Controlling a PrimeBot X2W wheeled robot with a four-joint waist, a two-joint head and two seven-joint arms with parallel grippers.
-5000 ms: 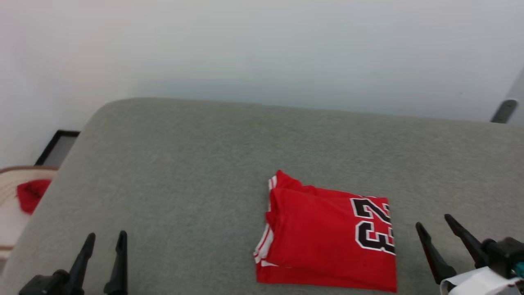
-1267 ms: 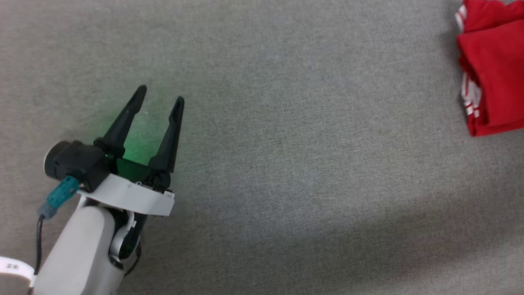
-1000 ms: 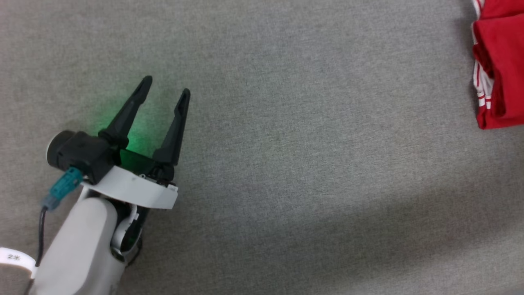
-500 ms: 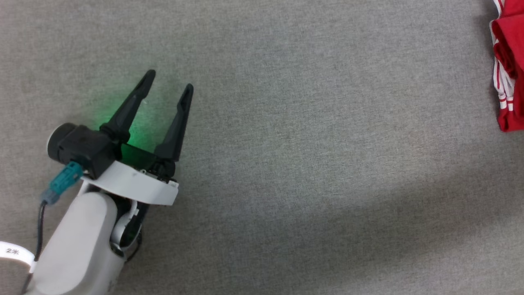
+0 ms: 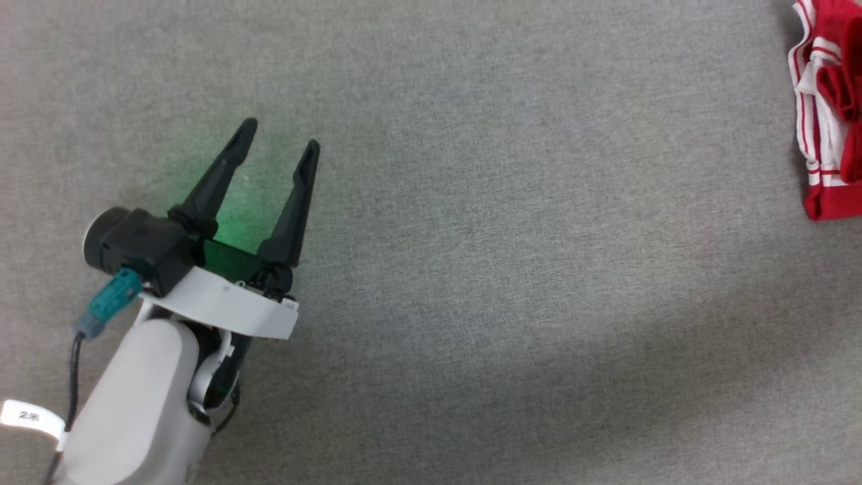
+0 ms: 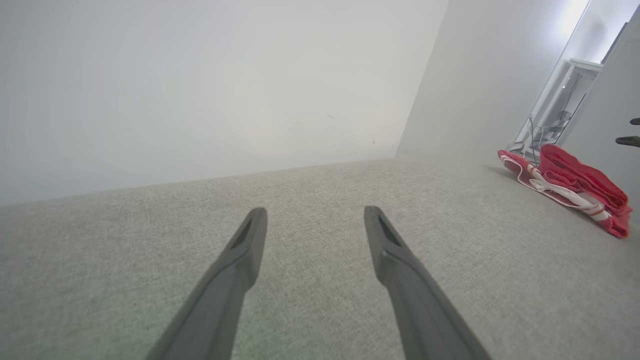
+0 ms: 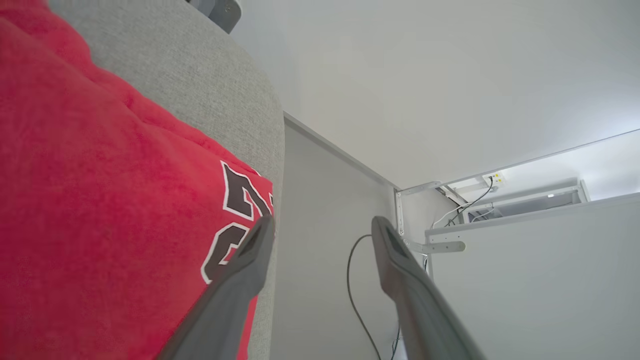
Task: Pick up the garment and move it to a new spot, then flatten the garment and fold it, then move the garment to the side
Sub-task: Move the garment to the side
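Looking down from the head camera, the garment [image 5: 827, 114] lies folded up on the grey fabric surface [image 5: 505, 269]. It's partly cut off by the frame, with red cloth, a white sleeve and striped red-and-white trim showing. The left tool [image 5: 281, 135] is well apart from the garment, way off to its left, hanging over bare fabric. Its two dark fingers are spread in a clear V with nothing between them, so it's open and empty. There's a green glow [image 5: 229, 215] on the fabric at the base of those fingers. Further from the garment you get the pale forearm [image 5: 135, 404] and a teal plug [image 5: 108, 303] with a dark cable. From the left wrist camera the garment [image 6: 570, 187] is a low folded stack off to the side of the spread fingers, with a white wall [image 6: 200, 90] behind the surface. The right tool [image 7: 324, 220] is right at the garment. In its own wrist view, one finger overlaps the edge of the black white-edged number on the red cloth, and the other pokes out past the side of the garment, beyond the surface's rounded edge. That one's wide open too, with nothing pinched. Can't tell if the near finger actually touches the cloth or just hangs over it.
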